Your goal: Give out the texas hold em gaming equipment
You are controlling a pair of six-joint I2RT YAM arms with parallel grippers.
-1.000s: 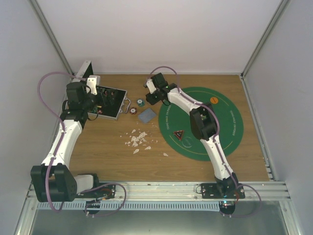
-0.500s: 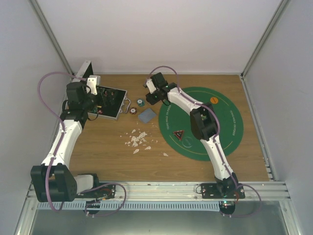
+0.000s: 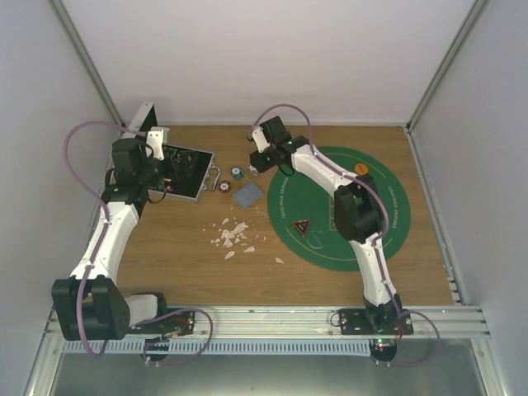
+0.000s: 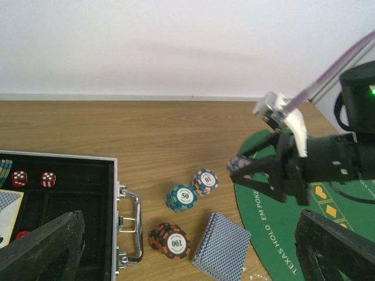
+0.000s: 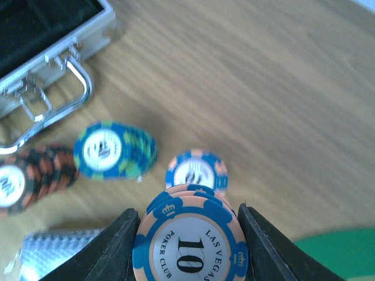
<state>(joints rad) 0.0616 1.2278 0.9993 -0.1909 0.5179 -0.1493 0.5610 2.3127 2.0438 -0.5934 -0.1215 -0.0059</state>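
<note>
Orange-blue 10 chips (image 5: 188, 249) sit clamped as a short stack in the right gripper (image 5: 188, 231), above the wood beside the green mat (image 5: 345, 257), presumably bound for it; left gripper (image 4: 187, 252) hangs spread wide by the case (image 4: 58, 193).

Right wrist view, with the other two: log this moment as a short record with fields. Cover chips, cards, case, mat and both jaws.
right jaws: shut on held 10 chips, a small blue-orange stack
loose 10 chips: on wood, just beyond the held ones
50 chips: blue-green stack, on wood
100 chips: red-black stack, nearest the case handle
card deck: face down on wood
case: open, dice inside
left jaws: open, empty, over the case
mat: bears orange button and triangular token
</note>
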